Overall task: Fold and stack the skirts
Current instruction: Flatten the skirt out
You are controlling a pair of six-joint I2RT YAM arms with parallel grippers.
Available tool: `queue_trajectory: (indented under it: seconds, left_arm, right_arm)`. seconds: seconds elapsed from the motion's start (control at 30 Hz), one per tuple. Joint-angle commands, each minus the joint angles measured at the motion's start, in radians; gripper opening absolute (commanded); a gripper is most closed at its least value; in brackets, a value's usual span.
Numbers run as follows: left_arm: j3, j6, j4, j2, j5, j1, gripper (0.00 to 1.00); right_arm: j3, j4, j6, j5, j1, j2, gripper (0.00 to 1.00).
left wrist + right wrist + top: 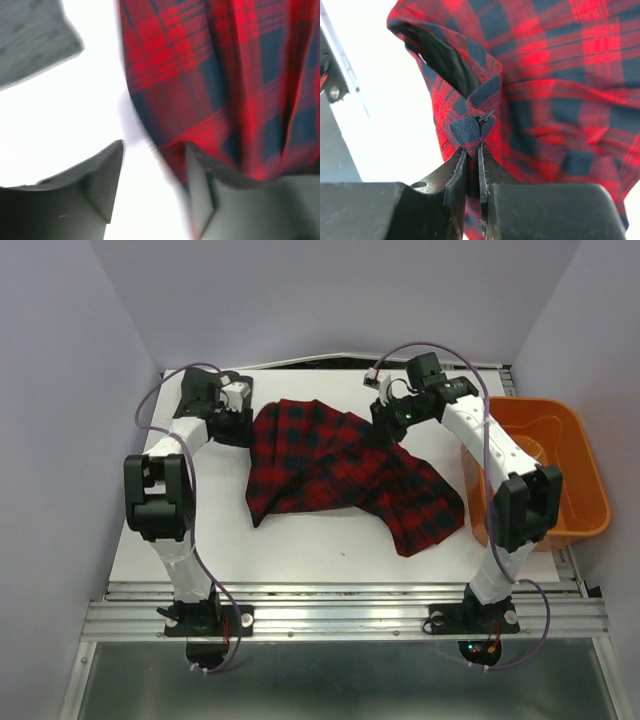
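- Pinching a fold of the plaid skirt (560, 75), the right claw (472, 152) is nearly closed.
- Parted at the skirt's edge, the left claw (154, 147) grips nothing above the surface (75, 115).

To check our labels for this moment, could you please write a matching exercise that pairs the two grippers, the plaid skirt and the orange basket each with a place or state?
Things:
1. left gripper
2. right gripper
3. red-and-black plaid skirt
4. orange basket

Places or states:
A. stands at the right side of the table
B. jaws shut on a fold of the skirt
C. lies rumpled on the table between the two arms
D. jaws apart, gripping nothing

Pairs: 1-D, 2-B, 3-C, 4-A.
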Motion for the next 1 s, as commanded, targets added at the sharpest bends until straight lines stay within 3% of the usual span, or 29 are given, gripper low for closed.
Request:
queue_trajectory:
  seconds: [0.0,0.07,0.2,0.33,0.43,0.53,0.57,0.67,0.77,0.97]
  left_arm:
    - [-0.042,0.240,-0.142,-0.219,0.183,0.080,0.74]
    - [-0.122,0.366,-0.166,-0.308,0.182,0.091,0.75]
    - [-0.462,0.755,-0.171,-0.635,0.187,0.097,0.77]
    - [-0.708,1.002,-0.145,-0.874,0.231,0.093,0.79]
    - [-0.831,1.059,-0.067,-0.989,0.225,0.034,0.84]
    - [-0.857,0.943,0.006,-1.013,0.158,-0.120,0.89]
    - [-0.848,0.834,0.012,-0.988,0.130,-0.221,0.89]
    - [-0.790,0.668,0.012,-0.944,0.086,-0.332,0.89]
    - [-0.748,0.342,0.128,-0.914,-0.061,-0.479,0.88]
    - [-0.770,0.065,0.320,-0.948,-0.152,-0.555,0.92]
  right_arm:
    - [-0.090,0.078,0.048,-0.011,0.000,-0.231,0.01]
    - [-0.129,0.158,0.096,0.017,0.000,-0.326,0.01]
    - [-0.143,0.351,0.212,0.106,0.000,-0.393,0.01]
    - [-0.111,0.457,0.294,0.144,0.000,-0.405,0.01]
    - [-0.051,0.499,0.346,0.117,0.000,-0.381,0.01]
    - [0.006,0.531,0.396,0.101,0.000,-0.351,0.01]
    - [0.015,0.540,0.413,0.104,0.000,-0.332,0.01]
    - [0.023,0.604,0.472,0.172,0.000,-0.299,0.01]
    - [-0.015,0.713,0.545,0.270,0.000,-0.288,0.01]
    - [-0.074,0.874,0.708,0.405,0.009,-0.267,0.01]
